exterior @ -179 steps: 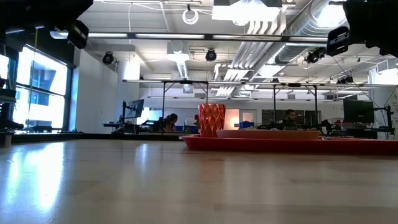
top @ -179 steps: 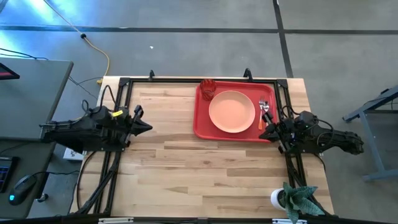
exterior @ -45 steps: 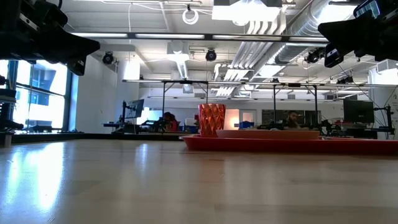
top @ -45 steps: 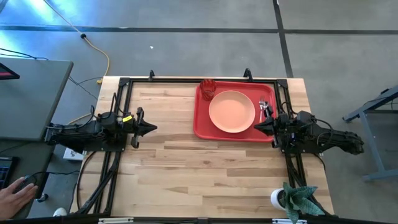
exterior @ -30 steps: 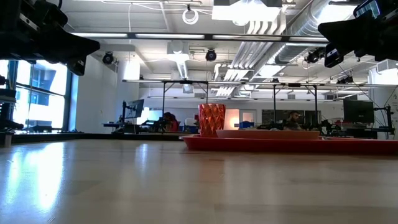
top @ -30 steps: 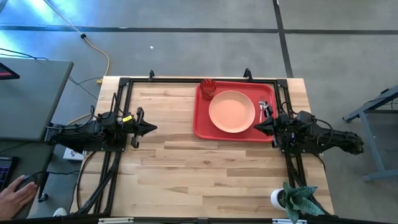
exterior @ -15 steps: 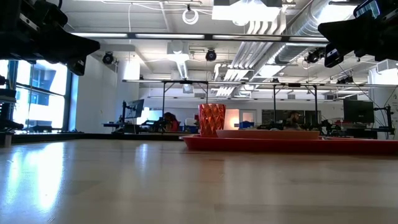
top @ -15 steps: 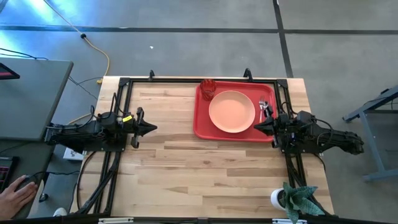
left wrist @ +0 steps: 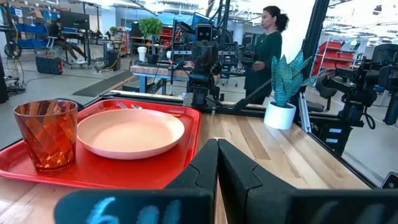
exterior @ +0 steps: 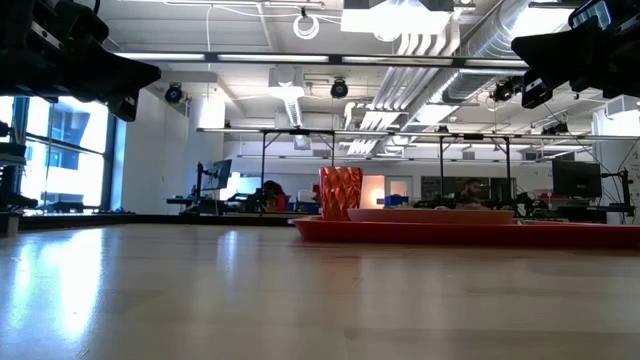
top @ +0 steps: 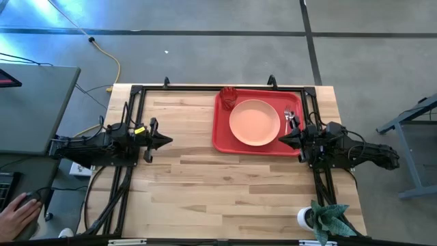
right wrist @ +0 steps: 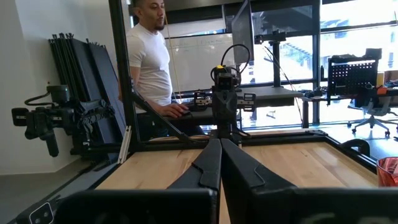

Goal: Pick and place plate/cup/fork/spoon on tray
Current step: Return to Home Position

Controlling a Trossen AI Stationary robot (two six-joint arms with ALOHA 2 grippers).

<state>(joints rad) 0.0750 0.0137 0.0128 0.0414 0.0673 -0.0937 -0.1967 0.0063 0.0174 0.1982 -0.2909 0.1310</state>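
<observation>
A white pot [top: 304, 218] holding a spiky green plant [top: 329, 220] stands at the table's [top: 225, 184] near right corner. Off the table's left edge sits a grey desk [top: 31, 109], with a person's hand [top: 15, 216] on a mouse beside it. A yellow cable [top: 109, 58] trails over the floor past the far left corner. Beyond the table, one person in a white shirt [right wrist: 149, 59] stands at a workbench, another in dark green [left wrist: 264, 43] behind the plant

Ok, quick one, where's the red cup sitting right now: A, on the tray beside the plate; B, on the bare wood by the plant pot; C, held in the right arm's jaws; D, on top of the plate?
A: the cup stands on the tray, beside the plate.
</observation>
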